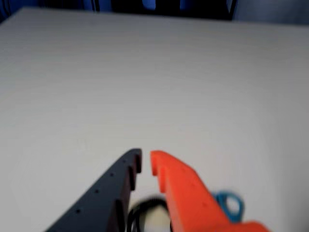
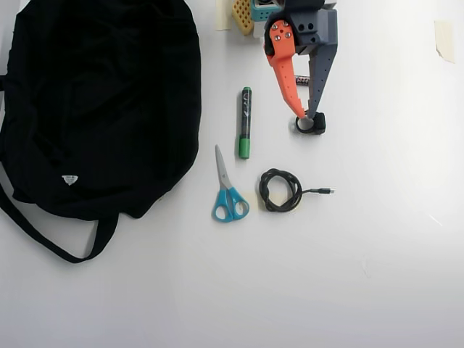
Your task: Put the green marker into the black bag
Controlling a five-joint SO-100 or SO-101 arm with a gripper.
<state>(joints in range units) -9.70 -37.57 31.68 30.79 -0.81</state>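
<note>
In the overhead view the green marker (image 2: pixel 246 122) lies on the white table, running top to bottom, just right of the black bag (image 2: pixel 101 101), which fills the upper left. My gripper (image 2: pixel 306 114) hangs to the marker's right, about a marker's length away. Its orange finger (image 2: pixel 284 69) and dark grey finger (image 2: pixel 320 72) meet at the tips, with nothing held. In the wrist view the gripper (image 1: pixel 146 162) shows only a thin slit between its tips, over bare table. Marker and bag are out of the wrist view.
Blue-handled scissors (image 2: pixel 228 190) and a coiled black cable (image 2: pixel 280 190) lie below the marker, also seen blurred as scissors (image 1: pixel 231 204) and cable (image 1: pixel 145 215). A small black ring-like object (image 2: pixel 312 125) sits at the fingertips. A bag strap (image 2: pixel 51 243) loops at lower left.
</note>
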